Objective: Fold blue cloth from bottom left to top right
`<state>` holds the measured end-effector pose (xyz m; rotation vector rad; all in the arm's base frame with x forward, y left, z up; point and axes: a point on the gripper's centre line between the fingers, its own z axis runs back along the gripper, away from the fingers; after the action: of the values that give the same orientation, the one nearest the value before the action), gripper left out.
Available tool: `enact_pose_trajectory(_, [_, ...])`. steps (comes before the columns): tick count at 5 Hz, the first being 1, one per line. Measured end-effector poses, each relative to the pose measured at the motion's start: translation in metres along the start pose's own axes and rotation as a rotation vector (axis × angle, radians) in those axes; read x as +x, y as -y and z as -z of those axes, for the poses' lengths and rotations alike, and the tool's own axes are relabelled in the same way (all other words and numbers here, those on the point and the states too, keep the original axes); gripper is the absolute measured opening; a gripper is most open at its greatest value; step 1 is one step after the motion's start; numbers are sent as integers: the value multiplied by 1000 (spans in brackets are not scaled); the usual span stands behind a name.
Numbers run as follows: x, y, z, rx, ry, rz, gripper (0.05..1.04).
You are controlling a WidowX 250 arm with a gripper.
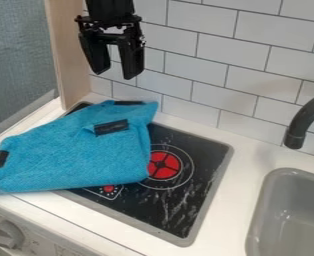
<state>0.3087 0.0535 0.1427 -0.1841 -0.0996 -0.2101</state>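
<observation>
cloth (79, 157), blue and roughly textured, lying over the left part of a black stove (176, 200) and across the white counter (250, 150) to the left of it. its lower left end reaches the front edge of the counter at the left side of the view; its upper right corner points toward the tiles (206, 67). three dark patches mark the cloth: one near the left end, one on the upper middle beside a small raised crease, and one at the top edge. the right edge of the cloth runs down to the red burner (164, 165), just beside it, and the lower edge passes above a small red dial mark (108, 188) printed on the stove. the black gripper (115, 75) hangs at the upper left, in front of the tiles and above the cloth, well apart from it; its two fingers point downward and stand open, with a gap between them and nothing held. at the left, a pale wooden panel (69, 50) rises upright behind the counter. at the right, a dark faucet (298, 122) curves down over the grey sink (261, 205). at the lower left, a knob (10, 233) is set in the front below the counter.
</observation>
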Motion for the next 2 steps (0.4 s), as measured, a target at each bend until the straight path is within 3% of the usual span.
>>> enact_pose_trajectory(1, [-4, -2, 7, 5, -33, -19, 998])
enact_pose_trajectory(2, [-18, -19, 7, 126, -89, -137, 999])
